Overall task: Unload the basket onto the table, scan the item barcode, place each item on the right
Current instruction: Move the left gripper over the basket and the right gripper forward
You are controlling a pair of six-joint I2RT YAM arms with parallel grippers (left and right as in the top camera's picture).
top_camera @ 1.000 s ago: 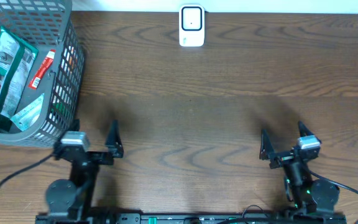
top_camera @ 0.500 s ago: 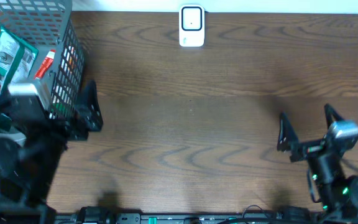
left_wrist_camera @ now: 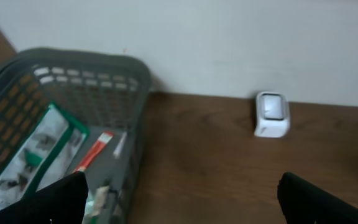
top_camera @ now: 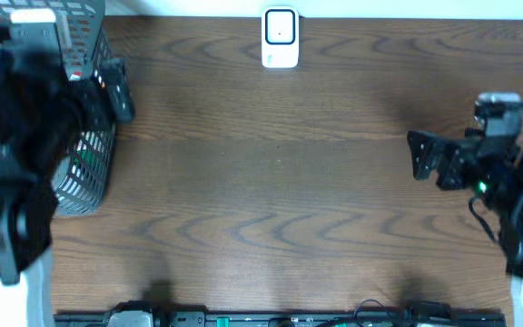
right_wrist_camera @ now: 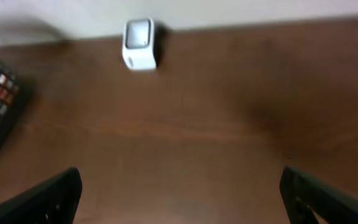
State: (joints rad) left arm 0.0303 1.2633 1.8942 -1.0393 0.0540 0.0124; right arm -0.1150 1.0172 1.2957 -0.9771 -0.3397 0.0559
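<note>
Left end effector (left_wrist_camera: 179, 183) - fingers spread wide, nothing between them. The wrist view looks over the far part of the grey mesh plastic basket (left_wrist_camera: 86, 59) and the bare dark wood-grain tabletop (top_camera: 280, 182) next to it. From overhead the left arm is blurred and covers most of the basket at the far left. One dark finger (top_camera: 121, 91) shows at the basket's right rim.

Right end effector (right_wrist_camera: 179, 177) - also spread wide, holding nothing. Overhead has it at the right side of the tabletop, fingers pointing left toward the middle, well apart from everything else.

Items to scan are all inside the basket:
- green-and-white flat packet (left_wrist_camera: 39, 152), lying tilted against the basket's left side
- red-and-white tube (left_wrist_camera: 95, 152), just to the right of the packet, near the right wall
- more stuff lower down under the left finger, too blurred to identify

Can't read any barcode from these views.

White box-shaped barcode scanner (top_camera: 280, 38) stands at the far edge of the tabletop, about mid-width, against the pale wall (left_wrist_camera: 229, 37). It is well apart from the basket and from both end effectors. Both wrist cameras have it in view.
</note>
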